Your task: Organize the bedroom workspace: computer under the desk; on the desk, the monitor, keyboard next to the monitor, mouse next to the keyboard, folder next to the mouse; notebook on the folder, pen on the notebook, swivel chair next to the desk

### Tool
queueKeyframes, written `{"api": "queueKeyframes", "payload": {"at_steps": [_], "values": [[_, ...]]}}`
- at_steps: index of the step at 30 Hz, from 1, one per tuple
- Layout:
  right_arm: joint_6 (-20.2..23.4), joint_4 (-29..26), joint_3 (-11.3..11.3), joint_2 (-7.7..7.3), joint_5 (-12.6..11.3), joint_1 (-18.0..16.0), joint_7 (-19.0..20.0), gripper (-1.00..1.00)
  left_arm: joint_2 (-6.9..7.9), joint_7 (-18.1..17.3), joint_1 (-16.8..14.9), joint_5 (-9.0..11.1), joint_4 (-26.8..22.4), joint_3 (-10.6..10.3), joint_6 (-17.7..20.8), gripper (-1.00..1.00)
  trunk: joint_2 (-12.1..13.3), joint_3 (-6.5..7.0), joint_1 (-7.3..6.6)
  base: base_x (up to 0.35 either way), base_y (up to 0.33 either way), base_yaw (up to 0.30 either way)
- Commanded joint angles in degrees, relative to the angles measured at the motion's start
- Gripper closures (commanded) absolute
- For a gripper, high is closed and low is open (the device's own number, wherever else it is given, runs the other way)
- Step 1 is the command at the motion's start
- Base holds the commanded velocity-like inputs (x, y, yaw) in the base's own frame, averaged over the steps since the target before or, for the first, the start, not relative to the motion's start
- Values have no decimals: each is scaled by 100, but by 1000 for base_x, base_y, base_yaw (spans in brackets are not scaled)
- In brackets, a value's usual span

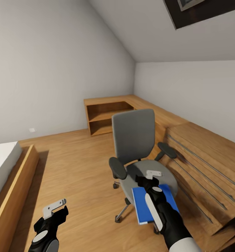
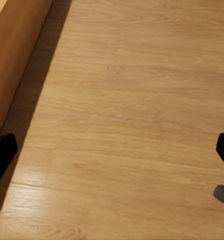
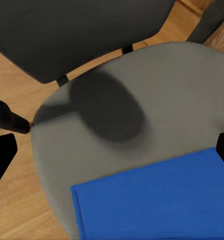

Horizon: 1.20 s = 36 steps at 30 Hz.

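Two grippers catalogued: one per arm, both seen from the head view.
Room: attic bedroom with sloped grey ceiling [image 1: 159, 31], dark-framed skylight [image 1: 201, 10] and light wood floor [image 1: 75, 164].
Seat: grey upholstered swivel chair [image 1: 135, 134] with black armrests and chrome star base; stood on the floor just beside the oak wooden dresser [image 1: 205, 157], its back turned toward the corner shelves.
Document: flat bright blue rectangular folder [image 1: 140, 206] laid on the front part of the chair seat, overhanging the front edge; also seen in the right wrist view [image 3: 157, 200] lying flat on the grey cushion.
Right gripper [image 1: 153, 174]: held above the seat, just over the folder's far edge; fingers spread, nothing grasped. Contact with the folder cannot be told.
Left gripper [image 1: 54, 206]: held low over bare floor, well apart from the chair; fingers spread and empty.
Other furniture: oak corner shelf unit [image 1: 105, 117] against the far wall; wood-framed bed [image 1: 8, 185] with white mattress at the left.
Markings: no legible writing, brand or label found on any item.
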Motion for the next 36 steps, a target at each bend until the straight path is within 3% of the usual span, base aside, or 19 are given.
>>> {"api": "queueKeyframes", "payload": {"at_steps": [1, 6, 15, 23, 24, 25, 30, 31, 33, 36], "values": [[16, -5, 13, -3, -97, -5, -53, -100, 7, 48, -4, 35, -8, -12, 18, -100, -3, -6, 0, 0, 29, -188], [14, 1, -6, -29, -470, -5, -51, -100, 7, 48, -4, 35, -8, -12, 18, -100, -3, -6, 0, -16, 31, -231], [16, 13, -15, -35, -646, -5, -40, -100, 7, 47, -2, 35, -8, -12, 17, -100, -3, -6, 0, -167, 171, -265], [9, 41, -91, -81, -1252, -5, -24, -100, 7, 46, -4, 28, -8, -12, 15, -100, -3, -6, 0, -25, 22, -292], [9, 42, -152, -110, -1386, -5, -19, -100, 8, 46, -4, 28, -9, -12, 15, -100, -3, -6, 0, -5, 4, -296], [14, 47, -320, -187, -1682, -5, -13, -100, 12, 46, -4, 71, -17, -10, 15, -100, -3, -6, 0, -2, 2, -296], [21, 51, -638, -376, -2243, -5, -5, -100, 20, 46, -4, 288, -35, -5, 14, -100, -3, -6, 0, -1, 1, -296], [24, 57, -831, -537, -2691, -5, -2, -100, 23, 46, -4, 374, -60, -2, 14, -100, -3, -6, 0, 0, 0, -297], [23, 62, -913, -654, -3003, -5, 2, -100, 23, 46, -4, 406, -75, -2, 14, -100, -3, -6, 0, 0, 0, -297], [19, 122, -957, -762, -3265, -5, 9, -100, 21, 46, -4, 422, -107, -4, 14, -100, -3, -6, 0, 0, 0, -297]]}}
